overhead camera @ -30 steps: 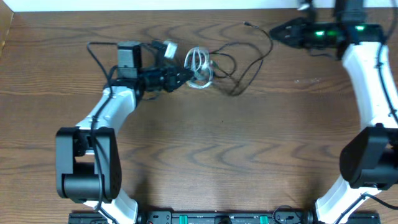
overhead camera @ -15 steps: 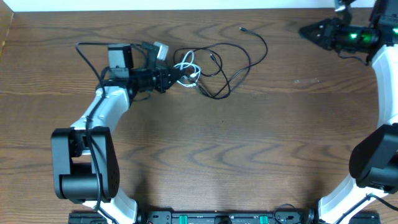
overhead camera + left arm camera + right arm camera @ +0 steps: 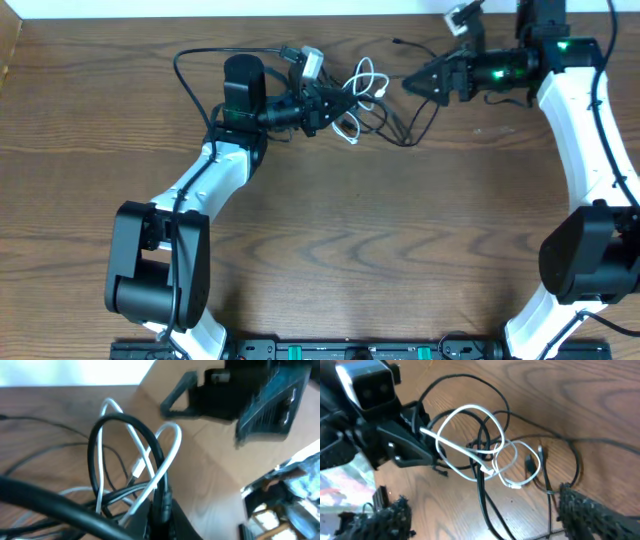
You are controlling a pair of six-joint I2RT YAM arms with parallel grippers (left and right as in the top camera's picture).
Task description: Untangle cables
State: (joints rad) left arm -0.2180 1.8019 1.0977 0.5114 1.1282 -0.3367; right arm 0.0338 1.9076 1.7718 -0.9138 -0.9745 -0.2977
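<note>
Two grippers faced each other across one loose tangle of thin cables [image 3: 372, 100]. It hung from the left gripper over the brown wood-grain table [image 3: 330, 250] near the far edge, between the arms. At least part of it was lifted off the wood.

The left gripper [image 3: 338, 100] was clenched on the tangle's left side. The right wrist view showed the short white cord [image 3: 470, 410] running into its tips. The thin black cords [image 3: 481, 485] looked pinched there too, but the strands couldn't be told apart at that spot. The right gripper [image 3: 408, 86] was spread wide with nothing in it, a finger on either side of the bunch.

Likely trouble from there:
- **Grabbing too much:** the white loops and black loops crossed right under the open jaws. A close there would probably catch several strands, and pulling would cinch the knot instead of freeing a cord.
- **Left grip on both colours:** if it held white and black together, any pull apart would drag the whole bunch.
- **Snagging:** a small dark plug end [image 3: 530, 464] lay inside the loops and could catch when drawn through.
- **Table edge:** the tangle was close to the far edge, so a hard tug might sweep a cord off.
</note>
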